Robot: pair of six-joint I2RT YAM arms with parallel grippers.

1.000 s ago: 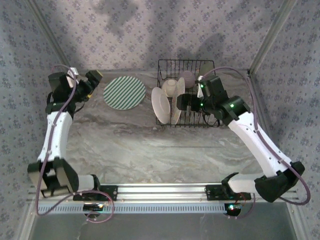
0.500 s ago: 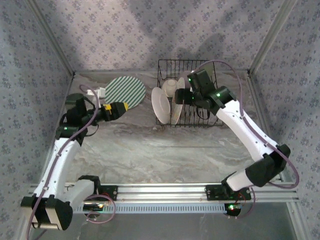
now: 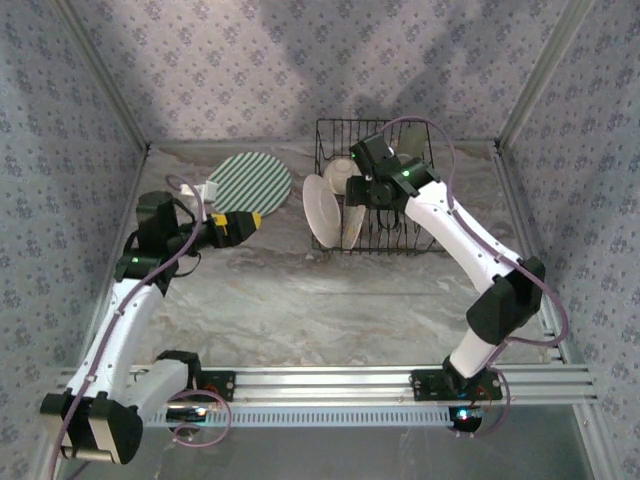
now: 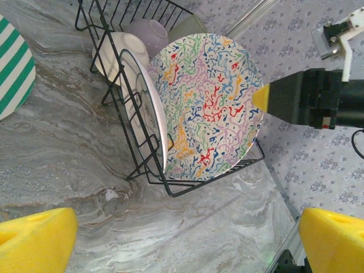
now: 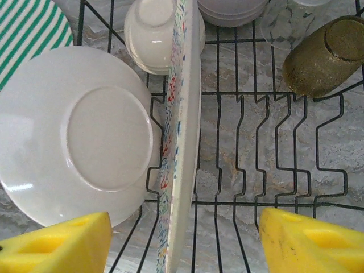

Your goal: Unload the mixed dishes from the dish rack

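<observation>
The black wire dish rack (image 3: 400, 215) stands at the back of the table. In it the squiggle plate (image 4: 207, 108) stands on edge beside a white plate (image 4: 142, 114), with a cream cup (image 4: 116, 51) and a lilac bowl (image 4: 149, 31) behind them. My right gripper (image 5: 185, 244) hangs over the rack, open, and the squiggle plate's rim (image 5: 182, 131) runs between its yellow fingers (image 5: 62, 244) with a gap on each side. The white plate's back (image 5: 79, 133) lies left of it. My left gripper (image 4: 182, 242) is open over bare table, left of the rack, with nothing in it.
A green-striped plate (image 3: 250, 183) lies flat on the table left of the rack. An olive cup (image 5: 324, 54) and a clear glass (image 5: 284, 23) lie in the rack's far right corner. Patterned walls close in the back and sides.
My left arm swung down from the back left wall and now points at the rack. My right gripper stayed over the plates and its fingers have narrowed.
</observation>
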